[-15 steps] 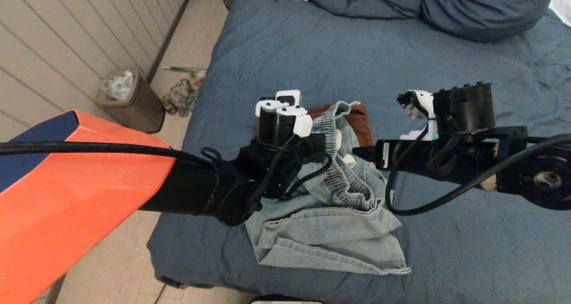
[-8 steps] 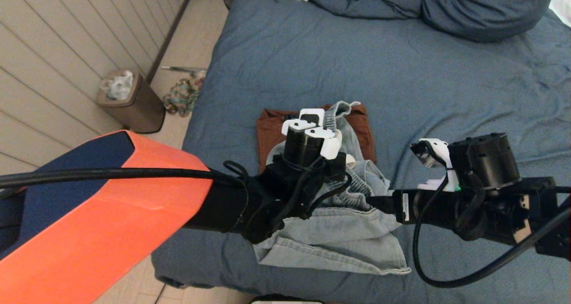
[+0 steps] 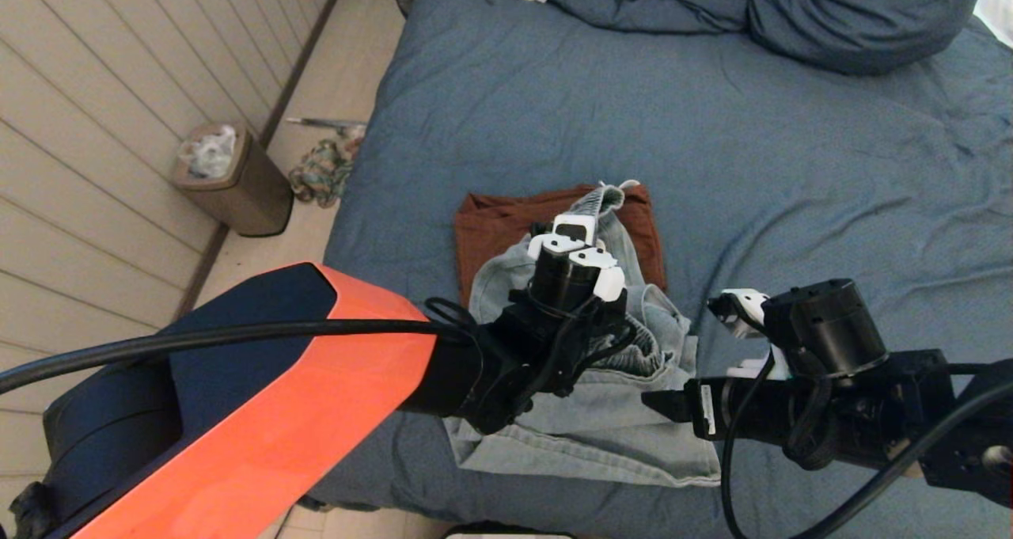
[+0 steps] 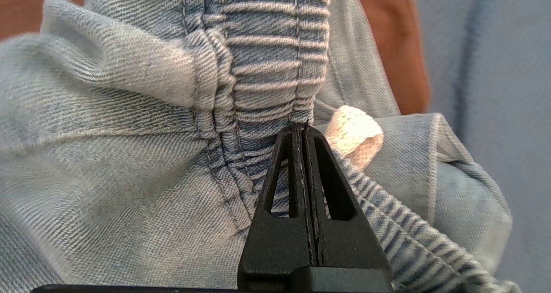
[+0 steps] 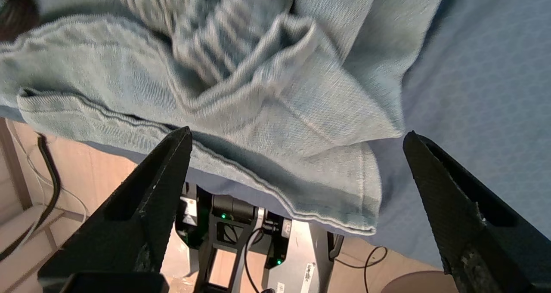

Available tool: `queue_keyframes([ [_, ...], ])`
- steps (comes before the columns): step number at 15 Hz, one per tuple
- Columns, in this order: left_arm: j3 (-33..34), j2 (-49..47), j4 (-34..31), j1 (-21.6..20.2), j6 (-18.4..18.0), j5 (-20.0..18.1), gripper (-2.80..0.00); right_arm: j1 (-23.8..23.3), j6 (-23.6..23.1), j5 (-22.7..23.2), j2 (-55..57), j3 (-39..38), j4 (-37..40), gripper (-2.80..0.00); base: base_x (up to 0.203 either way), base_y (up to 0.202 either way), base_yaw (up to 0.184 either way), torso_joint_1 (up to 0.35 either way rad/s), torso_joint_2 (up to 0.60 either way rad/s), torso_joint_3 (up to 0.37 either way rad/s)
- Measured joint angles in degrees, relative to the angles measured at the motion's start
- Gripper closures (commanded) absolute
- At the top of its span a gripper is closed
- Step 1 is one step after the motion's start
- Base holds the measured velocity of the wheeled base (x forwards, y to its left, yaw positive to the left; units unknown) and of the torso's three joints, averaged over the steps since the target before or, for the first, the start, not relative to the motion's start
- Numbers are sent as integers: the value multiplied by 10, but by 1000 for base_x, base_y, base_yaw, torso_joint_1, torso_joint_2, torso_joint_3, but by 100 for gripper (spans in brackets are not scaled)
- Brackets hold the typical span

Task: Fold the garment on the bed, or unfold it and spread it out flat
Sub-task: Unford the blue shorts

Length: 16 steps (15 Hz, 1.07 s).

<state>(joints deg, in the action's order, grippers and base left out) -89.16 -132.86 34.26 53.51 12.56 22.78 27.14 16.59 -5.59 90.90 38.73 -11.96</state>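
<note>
Over the last second the left gripper (image 4: 302,131), jaws pinched on the elastic waistband of the denim garment (image 3: 589,428), has carried that band nearer and lower, so the fold is settling onto the bed (image 3: 760,135) near its front edge. The right gripper (image 5: 297,142), jaws spread wide and holding nothing, has dropped back toward the garment's near right corner. The left arm hides the garment's left part, and most of the brown cloth (image 3: 495,218) lies under the denim.

Denim garment (image 3: 586,412) on bed (image 3: 752,127), partly overlapping folded garment (image 3: 495,222) behind, seemingly.

Pale-blue denim garment (image 3: 586,436) — slate-blue bed (image 3: 712,127)
</note>
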Motion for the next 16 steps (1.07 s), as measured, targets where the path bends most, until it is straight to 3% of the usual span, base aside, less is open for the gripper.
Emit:
queue_keyframes([
  [7, -26, -20, -11, -21, 1, 0, 0, 1, 4, 0, 28, 23, -1, -280, 0, 0, 0, 0, 0, 0],
  [8, -27, -21, -11, -23, 1, 0, 0, 1, 4, 0, 35, 31, -1, 0, 0, 0, 0, 0, 0, 0],
  [16, -29, -23, -11, -24, 1, 1, 0, 0, 7, -3, 74, 40, -42, 0, 0, 0, 0, 0, 0, 0],
])
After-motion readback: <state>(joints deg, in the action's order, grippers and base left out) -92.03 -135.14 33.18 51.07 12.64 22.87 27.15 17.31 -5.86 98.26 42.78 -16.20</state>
